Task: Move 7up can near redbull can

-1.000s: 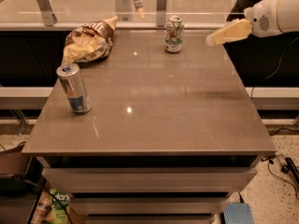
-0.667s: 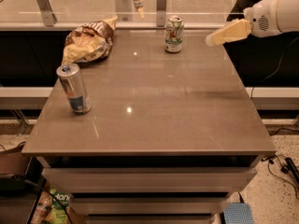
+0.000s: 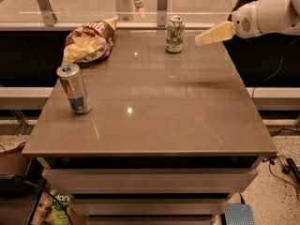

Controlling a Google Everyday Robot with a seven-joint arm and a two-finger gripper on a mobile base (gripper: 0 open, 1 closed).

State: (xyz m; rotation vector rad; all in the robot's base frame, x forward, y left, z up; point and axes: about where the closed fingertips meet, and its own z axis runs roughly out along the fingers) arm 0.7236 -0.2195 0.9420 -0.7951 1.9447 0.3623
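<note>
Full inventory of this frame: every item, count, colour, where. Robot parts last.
7up can: 1, white-green with silver top, upright near the table's far edge, right of centre.
redbull can: 1, silver-blue, upright near the table's left edge.
chip bag: 1, brown-yellow, crumpled, far left corner.
table: 1, brown top, drawers below.
railing posts: 2, grey metal, behind the table.
gripper: 1, cream, in the air right of the 7up can, not touching it.
arm: 1, white, entering from upper right.
</note>
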